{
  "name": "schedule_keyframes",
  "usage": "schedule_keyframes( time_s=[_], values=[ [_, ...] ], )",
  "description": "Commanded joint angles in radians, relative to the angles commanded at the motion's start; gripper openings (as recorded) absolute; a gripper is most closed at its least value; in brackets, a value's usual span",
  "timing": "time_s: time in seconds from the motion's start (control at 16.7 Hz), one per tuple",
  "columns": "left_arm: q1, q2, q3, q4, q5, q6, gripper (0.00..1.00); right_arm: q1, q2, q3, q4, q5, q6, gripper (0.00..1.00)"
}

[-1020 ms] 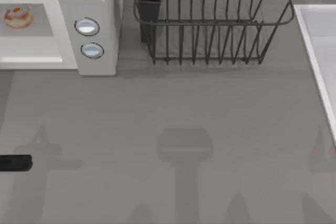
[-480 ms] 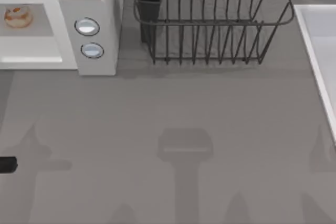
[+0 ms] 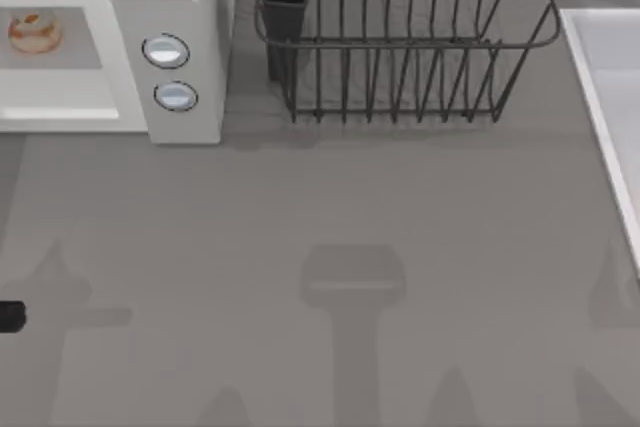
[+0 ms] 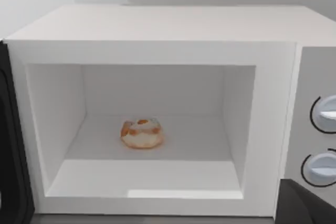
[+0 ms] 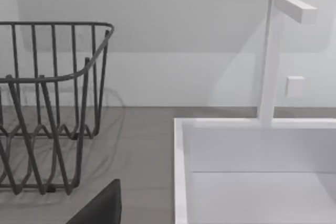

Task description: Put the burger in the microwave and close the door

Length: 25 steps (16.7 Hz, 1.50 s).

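**Burger inside, door yet to shut**

Small round cream bun-like burger [image 4: 142, 133] with orange top sitting on the floor of the grey-white cavity of the large white boxy microwave [image 4: 157, 30], roughly mid-floor, a little toward the door-hinge wall, well clear of the front sill. Seen from above at the same spot [image 3: 34, 32], behind the microwave's lower frame and apart from the two round silver-blue knobs [image 3: 166, 51].

Flat door [image 4: 13, 145] swung wide open off the microwave's hinge side, just its dark inner face visible at the cavity's edge. Closing not yet done.

Left gripper [image 3: 10, 316] as a small dark tip well in front of the microwave, near the table edge; whether spread or pressed together, cannot tell. Right arm parked away from the microwave, near the black wire dish rack [image 5: 47, 108] and the white sink basin [image 5: 252, 150]; claw state likewise impossible to tell.

Risks, as a judgement:
- Push landing near the door's hinge: little leverage, door stalling half open.
- Glancing contact on the smooth panel: slipping past the frame edge, striking the microwave body, shifting it.
- Push ending short: door left ajar against the frame.
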Motion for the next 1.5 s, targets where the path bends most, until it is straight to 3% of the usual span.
schedule_keyframes(
  time_s=[0.18,0.72,1.14,1.5],
  values=[
    [0.064,0.005,-0.004,0.009,0.064,0.0,0.0,0.0,0.0,0.0,0.0,0.0,0.0,1.0],
    [0.395,0.031,-0.021,0.052,0.395,-0.001,0.0,0.0,0.0,0.0,0.0,0.0,0.0,1.0],
    [0.417,0.04,-0.007,0.045,0.413,0.01,0.0,0.0,0.0,0.0,0.0,0.0,0.0,1.0],
    [0.589,0.324,0.248,-0.109,0.503,0.21,0.0,0.0,0.0,0.0,0.0,0.0,0.0,1.0]
  ],
)
